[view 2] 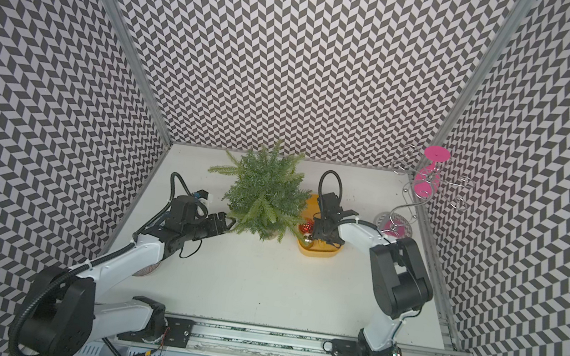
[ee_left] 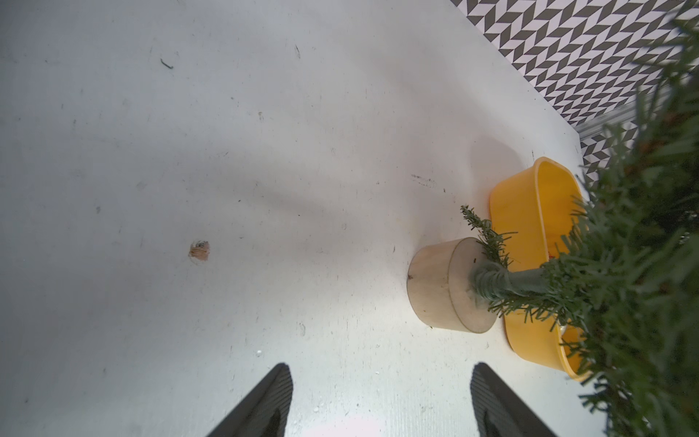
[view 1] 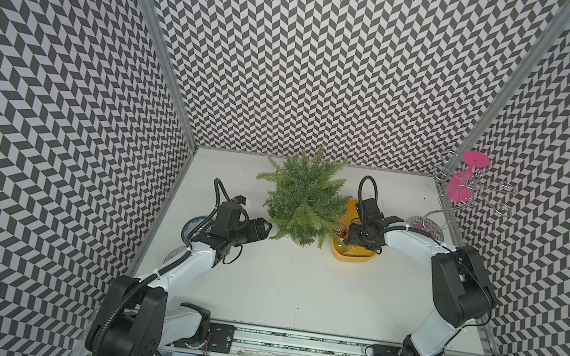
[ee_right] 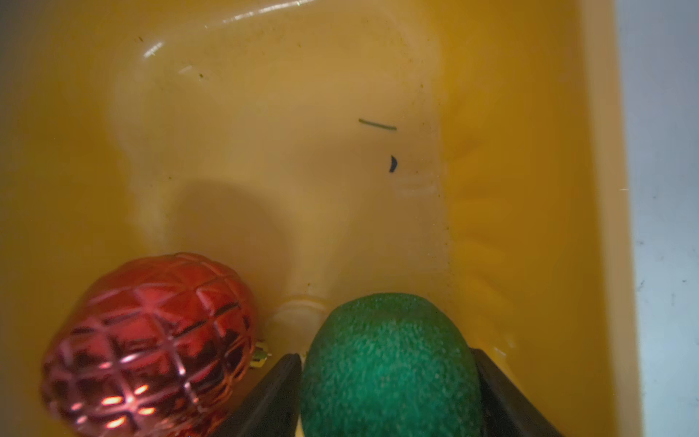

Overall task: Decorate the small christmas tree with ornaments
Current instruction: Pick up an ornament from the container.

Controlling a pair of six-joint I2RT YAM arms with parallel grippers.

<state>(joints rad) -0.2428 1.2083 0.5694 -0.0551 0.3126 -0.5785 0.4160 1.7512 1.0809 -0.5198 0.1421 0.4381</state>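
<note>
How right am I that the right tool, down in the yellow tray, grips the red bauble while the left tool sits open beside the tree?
Partly. The right wrist view shows the right tool, down in the yellow tray, about to grip the green bauble; the red bauble lies loose beside it. The left tool does sit open beside the tree.

Looks like a robotics lab test booth: closed in on three sides by black-and-white chevron panels (view 1: 328, 61) on aluminium posts (view 1: 165, 54), floored with a scuffed white table (view 1: 299, 282), with two robot arms (view 1: 185, 267) bolted to a metal rail (view 1: 303, 342) along the front.
</note>
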